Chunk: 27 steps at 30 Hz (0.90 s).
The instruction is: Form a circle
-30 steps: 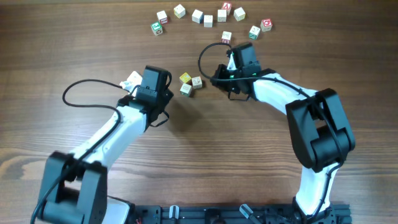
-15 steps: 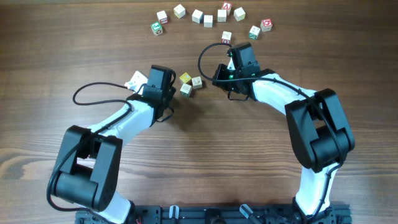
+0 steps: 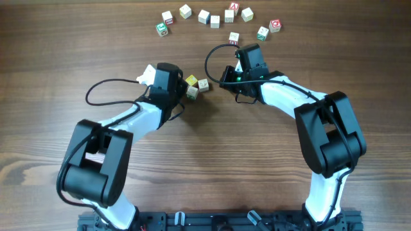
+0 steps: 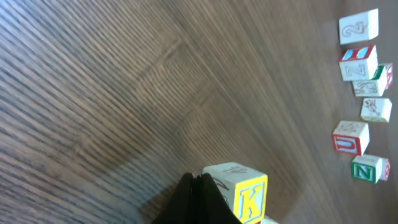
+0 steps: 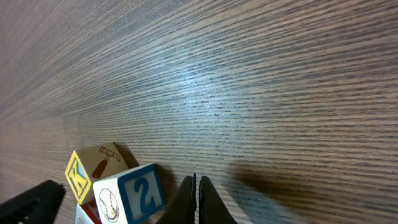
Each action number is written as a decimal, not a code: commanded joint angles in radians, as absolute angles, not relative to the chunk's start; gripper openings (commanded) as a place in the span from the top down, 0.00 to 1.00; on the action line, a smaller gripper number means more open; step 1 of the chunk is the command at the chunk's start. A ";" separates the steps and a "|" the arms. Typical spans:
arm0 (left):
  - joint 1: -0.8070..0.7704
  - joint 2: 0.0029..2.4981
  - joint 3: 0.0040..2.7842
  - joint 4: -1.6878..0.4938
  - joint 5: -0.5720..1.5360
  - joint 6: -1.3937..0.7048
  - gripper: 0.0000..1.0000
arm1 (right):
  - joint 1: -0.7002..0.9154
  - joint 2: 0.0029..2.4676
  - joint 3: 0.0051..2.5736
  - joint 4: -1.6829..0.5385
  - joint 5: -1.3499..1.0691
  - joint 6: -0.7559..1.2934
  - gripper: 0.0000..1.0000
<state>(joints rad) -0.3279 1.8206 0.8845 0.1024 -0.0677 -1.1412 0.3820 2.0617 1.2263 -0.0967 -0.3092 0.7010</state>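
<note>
The circle is a tight cluster of three small letter cubes mid-table: a yellow-faced K cube (image 3: 191,81), a pale cube (image 3: 203,84) and another (image 3: 192,92). My left gripper (image 3: 182,86) is shut and empty. Its tip (image 4: 196,186) rests against the K cube (image 4: 239,190). From the right, my right gripper (image 3: 223,81) is shut too. In the right wrist view its tip (image 5: 196,186) sits just beside the blue "2" cube (image 5: 134,196), with the K cube (image 5: 93,169) behind.
Several more cubes lie in a loose curved row (image 3: 215,21) at the far side of the table, seen in the left wrist view as a line (image 4: 357,59) at the right edge. Both arms' cables loop over the wood near the cluster.
My left arm has swung right and forward, bringing its shut tip up to the yellow K cube. The right arm and the cubes have stayed put.
</note>
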 commanded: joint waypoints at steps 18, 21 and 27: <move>-0.323 1.829 0.888 0.094 0.071 -1.110 0.96 | 0.386 2.038 1.224 -0.096 -0.291 0.680 0.95; -0.323 1.829 0.888 0.095 0.079 -1.107 0.96 | 0.386 2.038 1.224 -0.096 -0.291 0.680 0.95; -0.323 1.829 0.888 0.095 0.090 -1.107 0.96 | 0.386 2.038 1.224 -0.095 -0.291 0.680 0.96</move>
<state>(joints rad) -0.3271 1.8210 0.8845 0.0944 0.0731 -1.1271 0.3820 2.0617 1.2263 -0.0967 -0.3092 0.7010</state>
